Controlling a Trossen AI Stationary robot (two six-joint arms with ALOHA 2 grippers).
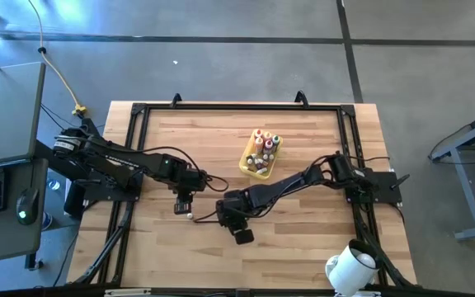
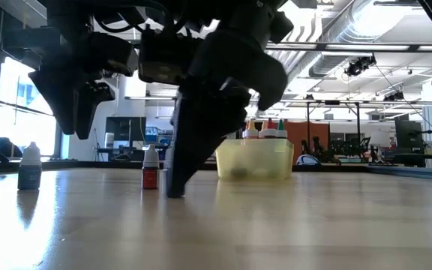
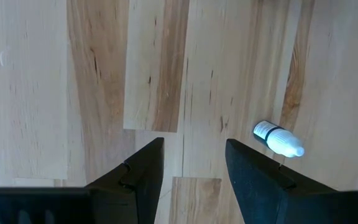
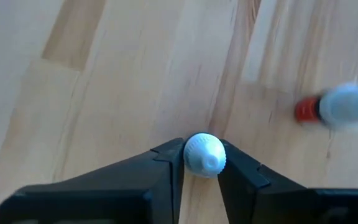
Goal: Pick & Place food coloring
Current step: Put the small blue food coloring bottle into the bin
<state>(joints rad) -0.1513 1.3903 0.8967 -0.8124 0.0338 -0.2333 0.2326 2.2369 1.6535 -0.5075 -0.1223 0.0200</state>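
Observation:
The food coloring is tiny pale bottles. Several stand in the yellow tray [image 1: 249, 162] [image 2: 255, 159] toward the far side. One white-capped bottle [image 4: 204, 154] sits between my right gripper's [image 4: 201, 153] [image 1: 236, 219] fingers at the table's middle. A bottle with red liquid [image 2: 150, 168] [image 4: 337, 104] stands on its base close beside it. Another white-capped bottle [image 3: 278, 139] [image 2: 28, 165] stands on the wood just beside my left gripper [image 3: 194, 146] [image 1: 183, 204], which hangs open above the table and touches nothing. My right gripper pinches the bottle by its body, one fingertip [image 4: 174, 155] on each side. The fingers come from above, pointing down, and in the low view they reach to the tabletop [image 2: 175, 187]. The bottle is upright; its body is hidden below the cap and behind the fingers.
A dark frame [image 1: 138, 111] borders the wooden table on the left, far and right sides. A white object [image 1: 351, 266] sits at the near right corner. Bare wood lies between the grippers and the near edge.

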